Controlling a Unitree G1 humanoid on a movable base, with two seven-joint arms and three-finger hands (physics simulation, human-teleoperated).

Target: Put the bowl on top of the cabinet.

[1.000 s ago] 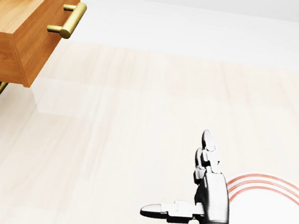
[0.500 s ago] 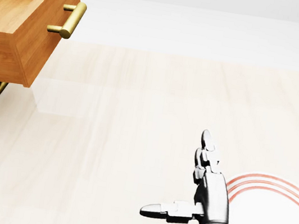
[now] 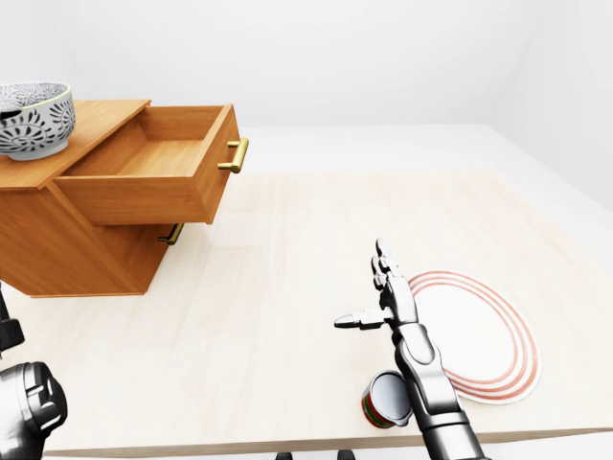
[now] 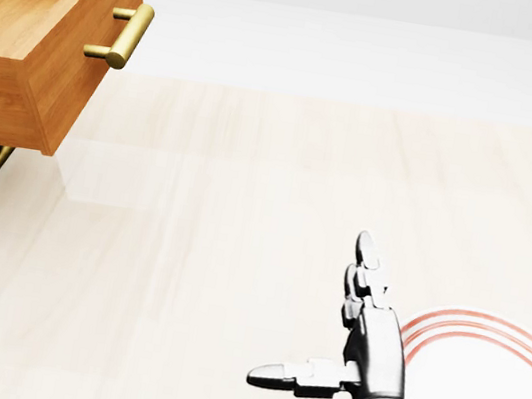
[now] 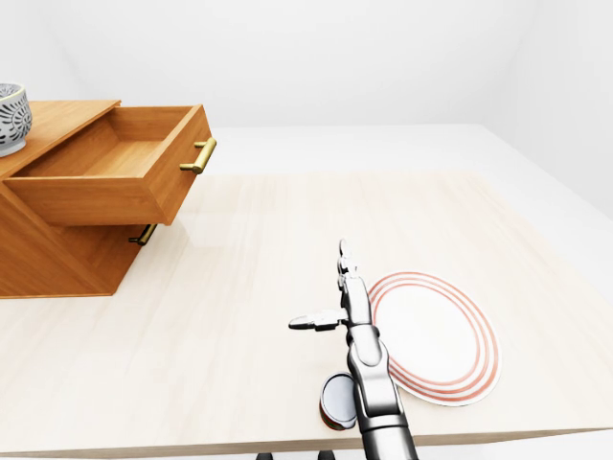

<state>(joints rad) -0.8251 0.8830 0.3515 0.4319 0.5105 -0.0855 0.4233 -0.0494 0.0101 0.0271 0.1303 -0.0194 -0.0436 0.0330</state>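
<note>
A grey-and-white patterned bowl [image 3: 34, 117] stands upright on top of the wooden cabinet [image 3: 57, 249] at the upper left of the left-eye view. The cabinet's top drawer [image 3: 153, 172] is pulled out and shows nothing inside. My right hand [image 3: 374, 305] is raised over the table, right of centre, open with fingers straight and thumb out to the left; it holds nothing and is far from the bowl. Of my left arm only a dark metal joint [image 3: 27, 407] shows at the bottom left corner; of the hand itself only a dark fingertip shows at the left edge, at the bowl's rim.
A white plate with red rings [image 3: 474, 335] lies on the light wooden table [image 3: 287, 249] just right of my right hand. A small red-and-green can [image 3: 388, 401] lies on its side near the table's bottom edge beside my forearm. A lower drawer handle [image 3: 172, 233] protrudes.
My right hand has shifted very slightly; nothing else has moved.
</note>
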